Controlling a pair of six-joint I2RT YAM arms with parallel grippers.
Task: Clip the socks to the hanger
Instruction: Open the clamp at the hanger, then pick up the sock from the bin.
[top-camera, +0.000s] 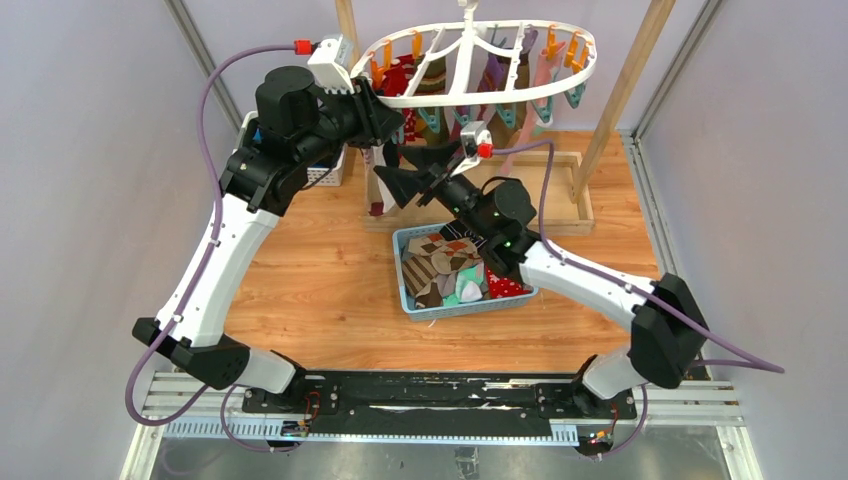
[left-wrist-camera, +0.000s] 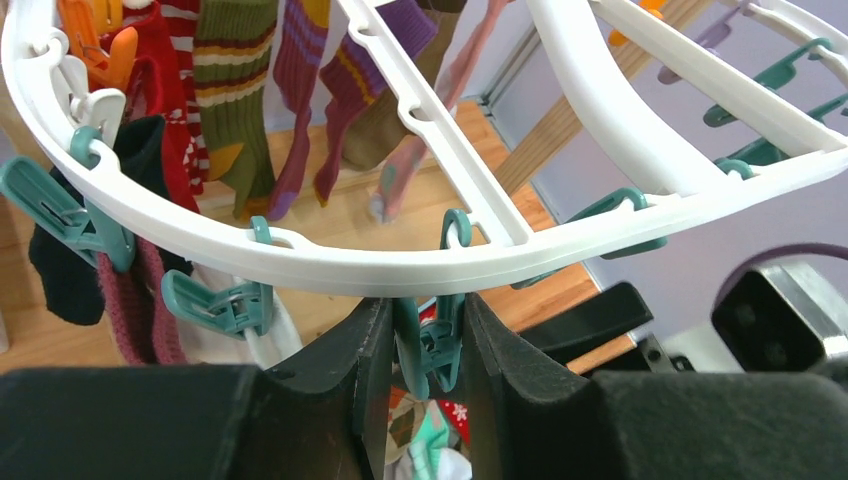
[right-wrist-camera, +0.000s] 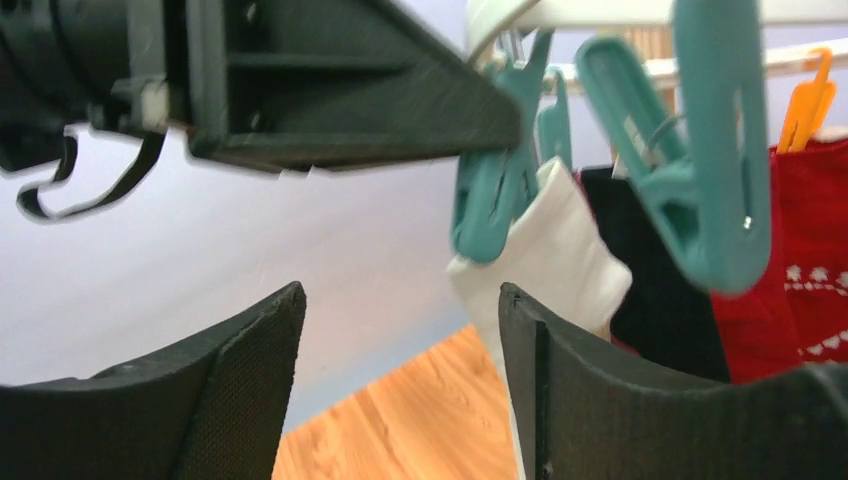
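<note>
Under the hanger (left-wrist-camera: 300, 265) rim, a teal clip (left-wrist-camera: 432, 345) is squeezed by the left gripper (left-wrist-camera: 425, 320); the white sock (right-wrist-camera: 560, 250) should be seated deep before release, the right gripper (right-wrist-camera: 400, 300) waiting with fingers apart.

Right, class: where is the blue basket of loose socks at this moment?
In the top view, the blue basket sits mid-table, on the near side of the wooden frame and partly under the right arm.

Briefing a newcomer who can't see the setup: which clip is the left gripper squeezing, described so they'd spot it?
Start at the large white oval plastic hanger. Along its near rim dangle teal plastic clips. The target clip sits pinched between the left gripper's black fingers; its neighbours hang untouched.
</note>
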